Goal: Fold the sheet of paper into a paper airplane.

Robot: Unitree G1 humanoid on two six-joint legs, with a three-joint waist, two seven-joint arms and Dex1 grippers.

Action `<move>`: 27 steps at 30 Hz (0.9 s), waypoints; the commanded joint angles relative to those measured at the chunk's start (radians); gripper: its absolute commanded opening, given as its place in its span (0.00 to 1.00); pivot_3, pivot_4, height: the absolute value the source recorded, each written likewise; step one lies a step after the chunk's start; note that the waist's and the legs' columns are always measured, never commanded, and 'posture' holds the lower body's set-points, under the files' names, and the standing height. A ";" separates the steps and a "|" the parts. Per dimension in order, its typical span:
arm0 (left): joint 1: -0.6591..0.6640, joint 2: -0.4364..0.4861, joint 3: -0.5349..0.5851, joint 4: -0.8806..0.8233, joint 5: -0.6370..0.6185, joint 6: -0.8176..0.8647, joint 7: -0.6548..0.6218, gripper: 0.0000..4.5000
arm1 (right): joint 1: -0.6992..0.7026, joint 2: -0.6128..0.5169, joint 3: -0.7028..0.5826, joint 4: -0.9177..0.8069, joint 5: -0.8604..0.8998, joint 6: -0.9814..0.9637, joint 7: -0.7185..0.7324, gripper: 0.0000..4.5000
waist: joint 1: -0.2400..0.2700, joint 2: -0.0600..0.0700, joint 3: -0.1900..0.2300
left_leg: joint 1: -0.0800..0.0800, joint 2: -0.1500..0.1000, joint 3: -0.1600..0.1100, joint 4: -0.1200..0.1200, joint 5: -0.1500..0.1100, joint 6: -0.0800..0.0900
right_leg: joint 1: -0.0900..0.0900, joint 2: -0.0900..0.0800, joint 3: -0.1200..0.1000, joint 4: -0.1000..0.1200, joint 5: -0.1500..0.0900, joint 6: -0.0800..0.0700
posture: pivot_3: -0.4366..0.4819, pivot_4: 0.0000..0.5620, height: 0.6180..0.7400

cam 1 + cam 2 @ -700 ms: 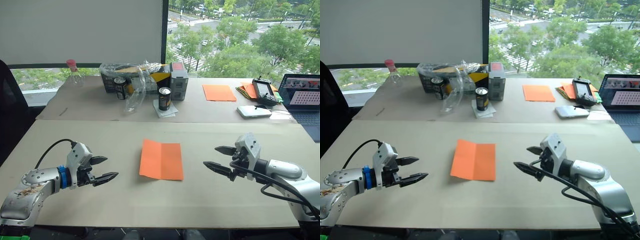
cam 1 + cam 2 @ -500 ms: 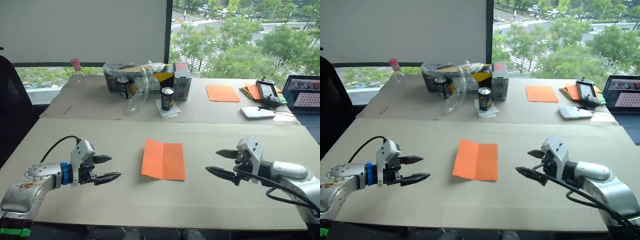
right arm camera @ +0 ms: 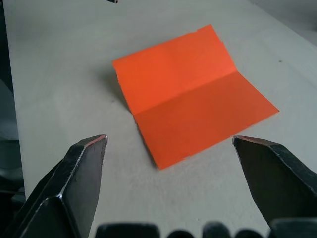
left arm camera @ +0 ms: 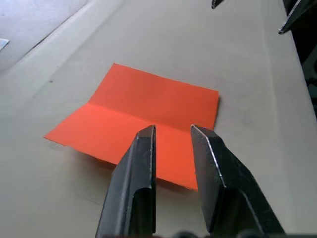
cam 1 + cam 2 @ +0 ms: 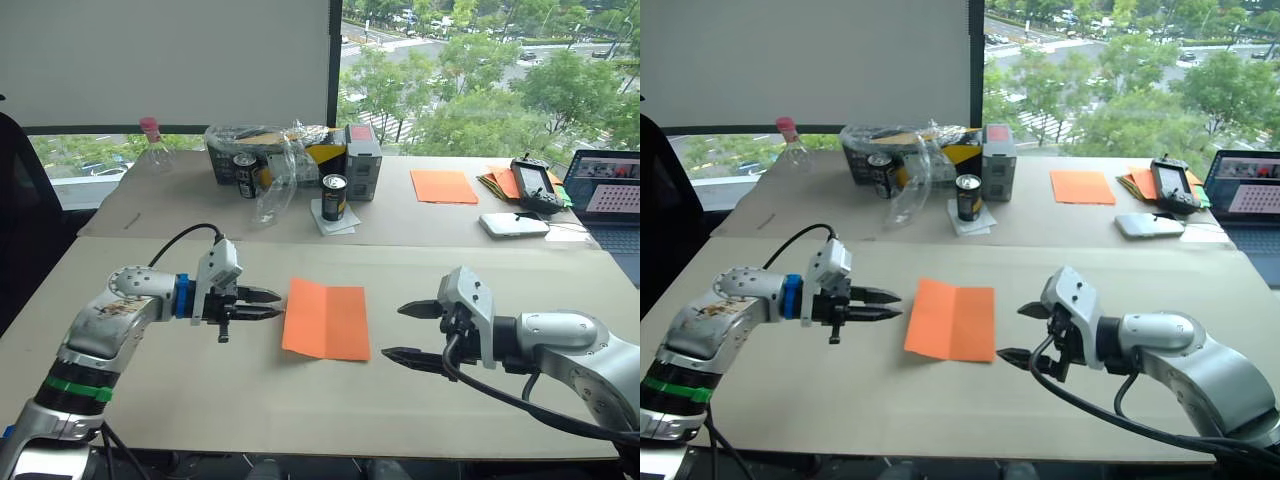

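The creased sheet of paper [image 5: 326,319] lies flat on the tabletop [image 5: 300,400] between both hands: left hand [image 5: 272,303] narrowly parted just beside it, right hand [image 5: 401,332] wide apart nearby.

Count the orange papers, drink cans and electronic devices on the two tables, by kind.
Orange papers: 3, namely the creased bright-orange sheet of paper, the smooth orange sheet and the pile of orange and yellow papers.
Dark drink cans: 2.
Devices: 3, namely handheld controller, white phone, laptop.
Total: 8.
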 commanded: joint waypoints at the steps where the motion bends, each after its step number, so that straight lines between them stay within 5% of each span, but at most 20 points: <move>1: -0.038 -0.059 -0.049 0.056 0.063 -0.049 0.030 0.01 | -0.017 -0.011 0.025 -0.028 -0.046 -0.005 -0.038 1.00 | -0.002 0.000 0.000 | 0.000 0.000 0.000 0.001 0.000 0.000 | 0.000 0.000 0.000 0.000 0.000 0.000 | 0.48 0.27 0.79; 10: -0.072 -0.156 -0.129 0.316 0.243 -0.219 0.075 0.01 | -0.061 0.031 0.041 0.008 -0.089 0.019 -0.137 1.00 | -0.008 0.000 0.000 | 0.000 0.000 0.000 0.001 0.000 0.000 | -0.001 0.001 0.000 0.001 0.000 0.000 | 0.48 0.27 0.79; 24: -0.018 -0.219 -0.194 0.359 0.359 -0.255 0.093 0.01 | -0.111 0.084 0.200 0.273 -0.293 -0.101 -0.149 1.00 | -0.002 0.001 -0.001 | 0.002 0.000 0.000 0.001 0.000 0.000 | 0.002 0.000 0.001 0.002 0.000 0.000 | 0.48 0.27 0.79; 27: -0.007 -0.214 -0.189 0.348 0.361 -0.251 0.092 0.00 | -0.138 0.102 0.219 0.334 -0.328 -0.140 -0.136 0.81 | -0.003 0.001 -0.002 | 0.003 0.000 0.000 0.001 0.000 0.000 | 0.003 0.000 0.001 0.002 0.000 0.000 | 0.48 0.27 0.79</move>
